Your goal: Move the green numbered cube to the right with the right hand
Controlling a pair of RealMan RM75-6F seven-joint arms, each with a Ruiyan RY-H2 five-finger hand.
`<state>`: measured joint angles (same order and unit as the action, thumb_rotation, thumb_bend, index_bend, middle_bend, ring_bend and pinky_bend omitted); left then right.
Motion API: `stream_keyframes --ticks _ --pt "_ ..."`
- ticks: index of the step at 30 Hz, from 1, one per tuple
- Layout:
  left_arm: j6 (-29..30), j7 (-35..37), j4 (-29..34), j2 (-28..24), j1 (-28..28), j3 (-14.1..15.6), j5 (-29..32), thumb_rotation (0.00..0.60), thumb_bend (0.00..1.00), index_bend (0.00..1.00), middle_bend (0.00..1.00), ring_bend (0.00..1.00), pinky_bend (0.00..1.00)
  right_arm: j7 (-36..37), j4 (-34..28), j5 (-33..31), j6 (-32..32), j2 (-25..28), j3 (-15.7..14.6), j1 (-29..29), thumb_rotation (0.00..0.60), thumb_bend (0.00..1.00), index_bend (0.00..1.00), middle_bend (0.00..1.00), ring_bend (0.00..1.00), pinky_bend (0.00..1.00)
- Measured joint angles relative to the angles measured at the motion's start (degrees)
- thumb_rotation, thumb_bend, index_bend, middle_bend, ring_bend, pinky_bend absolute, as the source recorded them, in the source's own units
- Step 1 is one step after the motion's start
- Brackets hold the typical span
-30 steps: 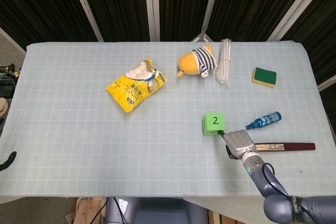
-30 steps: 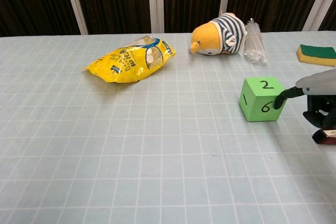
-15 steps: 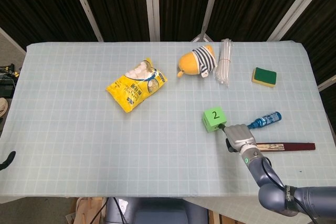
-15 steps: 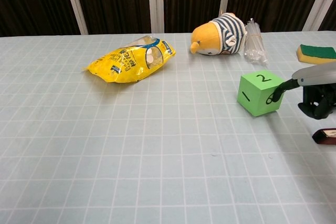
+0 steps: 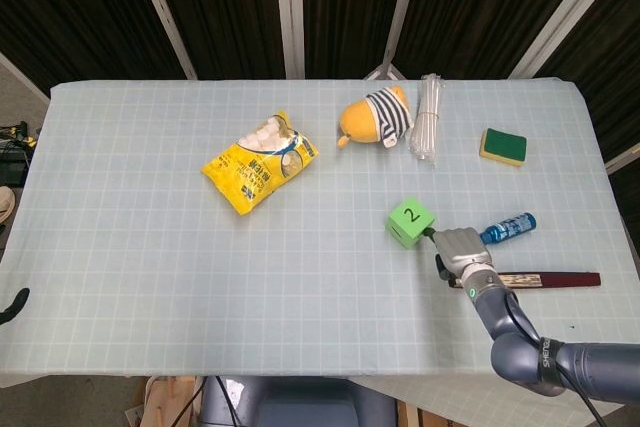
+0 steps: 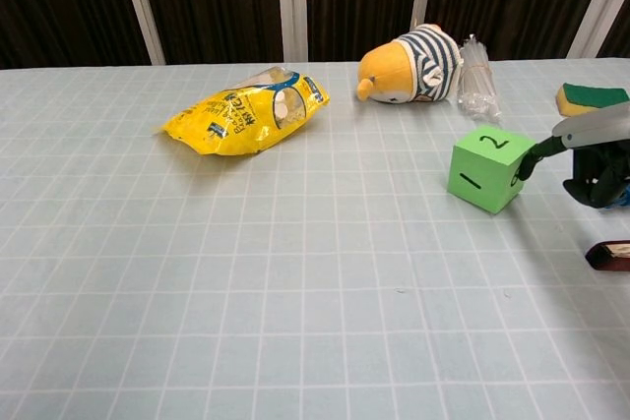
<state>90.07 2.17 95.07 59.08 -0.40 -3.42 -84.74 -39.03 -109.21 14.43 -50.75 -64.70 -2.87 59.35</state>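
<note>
My right hand [image 5: 458, 248] sits just right of the green cube [image 5: 410, 222], one fingertip [image 6: 526, 161] touching its right face, the other fingers curled under, holding nothing. The cube is mid-table, turned corner-on. To its right lie a blue bottle [image 5: 507, 227] and dark stick [image 5: 545, 279], so room is tight, I reckon.

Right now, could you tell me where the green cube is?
In the head view the green cube sits right of centre on the table, touched by a fingertip of the right hand, with the blue bottle just beyond.
</note>
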Motion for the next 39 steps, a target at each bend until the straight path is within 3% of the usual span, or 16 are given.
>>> stream_keyframes --ticks 31,36,39 --pt "-0.15 -0.58 0.17 0.15 -0.01 -0.21 0.59 0.6 0.36 0.06 0.01 0.0 0.0 0.38 5.03 -4.88 2.7 -0.83 -1.37 4.26 0.6 0.74 0.18 0.82 0.86 0.74" --pt "-0.18 -0.68 0.3 0.1 0.01 -0.27 0.73 0.6 0.36 0.06 0.01 0.0 0.0 -0.66 3.07 -4.72 -1.76 1.06 -2.18 4.26 0.6 0.71 0.14 0.42 0.49 0.38" --pt "-0.17 -0.81 0.33 0.15 0.01 -0.25 0.68 0.6 0.36 0.06 0.01 0.0 0.0 -1.16 1.52 -4.6 -8.24 2.06 -2.32 3.86 0.6 0.62 0.14 0.28 0.35 0.28"
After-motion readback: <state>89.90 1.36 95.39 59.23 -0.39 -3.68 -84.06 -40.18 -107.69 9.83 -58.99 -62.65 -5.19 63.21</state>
